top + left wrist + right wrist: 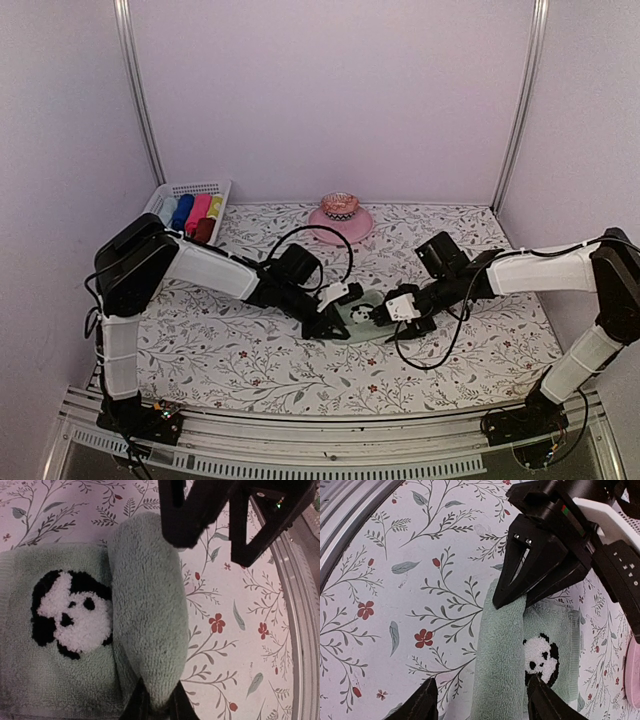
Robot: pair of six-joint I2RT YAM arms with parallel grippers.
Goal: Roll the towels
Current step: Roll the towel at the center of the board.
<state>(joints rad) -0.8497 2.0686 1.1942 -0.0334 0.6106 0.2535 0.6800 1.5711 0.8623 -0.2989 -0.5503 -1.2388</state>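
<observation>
Tablecloth [250,360] with floral print lies under green towel [358,326], lilac walls [330,90] around.

Left hand [155,707] tight — right hand [481,700] wide

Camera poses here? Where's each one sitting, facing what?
Top external: above, behind left arm and right arm, looking down on the table cover; both show.
Left wrist: looks down on the green towel; own left tool at bottom.
Right wrist: faces the towel from the opposite end; own right tool at bottom.
Shared: both wrist views show the roll.
</observation>
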